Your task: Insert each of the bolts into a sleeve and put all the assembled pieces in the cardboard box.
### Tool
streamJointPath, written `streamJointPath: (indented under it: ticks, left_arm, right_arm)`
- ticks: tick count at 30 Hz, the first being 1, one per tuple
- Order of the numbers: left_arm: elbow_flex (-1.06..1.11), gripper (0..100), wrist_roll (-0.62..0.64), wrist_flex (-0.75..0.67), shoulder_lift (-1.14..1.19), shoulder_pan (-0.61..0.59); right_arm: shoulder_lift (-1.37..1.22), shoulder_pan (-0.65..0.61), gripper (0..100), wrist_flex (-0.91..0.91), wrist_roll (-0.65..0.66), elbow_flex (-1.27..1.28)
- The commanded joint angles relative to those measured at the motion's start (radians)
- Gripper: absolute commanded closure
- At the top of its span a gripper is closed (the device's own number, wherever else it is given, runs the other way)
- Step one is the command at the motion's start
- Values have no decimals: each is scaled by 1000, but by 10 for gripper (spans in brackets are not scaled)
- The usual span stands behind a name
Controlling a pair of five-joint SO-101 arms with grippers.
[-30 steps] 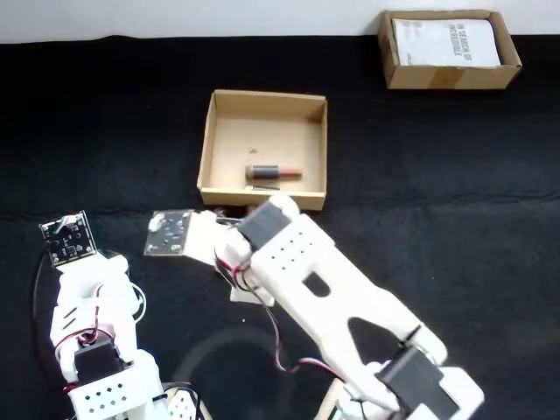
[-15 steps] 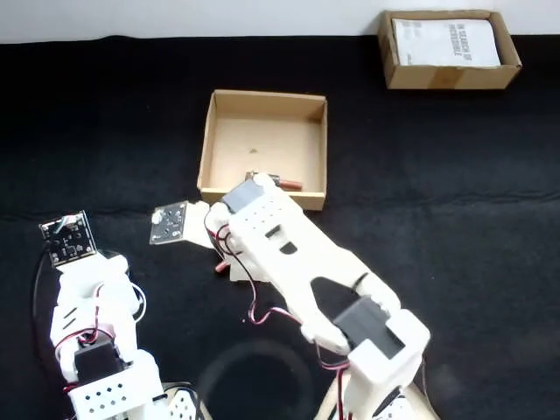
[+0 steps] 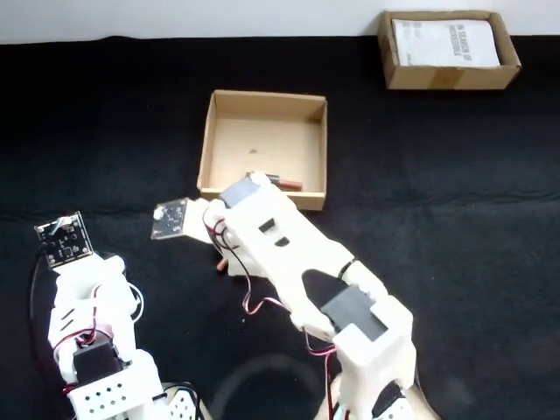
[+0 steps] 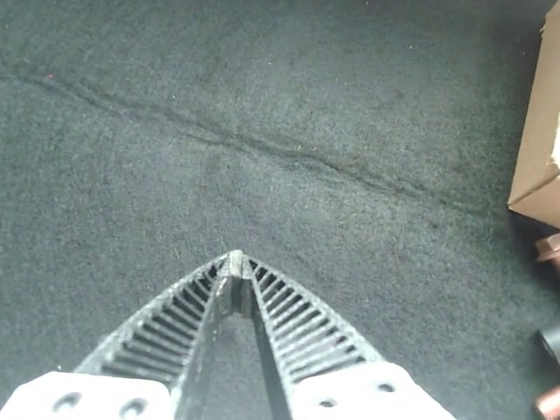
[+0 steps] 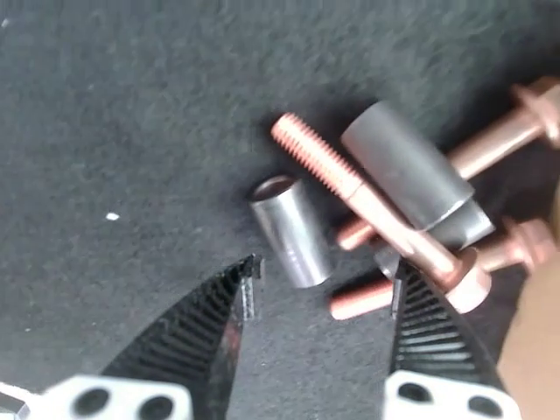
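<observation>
R gripper (image 5: 325, 271) was open, jaws wide, low over the parts pile just outside the cardboard box (image 3: 206, 149). Short silver sleeve (image 5: 291, 232) lay btwn my fingertips, empty, not touched. Loose bolt (image 5: 376, 219) lay just beyond it, across a dark sleeve (image 5: 398, 162) w/ a bolt thru it. One assembled piece (image 3: 285, 183) was in the box, partly behind my arm. L gripper (image 4: 234, 262) was closed on nothing, over the bare black mat (image 4: 262, 105).
</observation>
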State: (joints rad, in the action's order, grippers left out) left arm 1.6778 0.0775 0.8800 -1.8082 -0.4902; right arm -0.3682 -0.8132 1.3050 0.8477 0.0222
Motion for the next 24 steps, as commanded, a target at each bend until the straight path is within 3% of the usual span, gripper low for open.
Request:
streamJointPath:
  ticks: [1,17,24]
  left_arm:
    - [16,973,2,0,-12,-8]
    - [16,973,2,3,-12,-5]
    - [16,973,2,3,-12,-5]
  right_arm:
    - [-28,-45,772,-5,-61,-54]
    - [-39,-62,772,119,-126,-90]
    - [-47,-44,931,28,-120,-90]
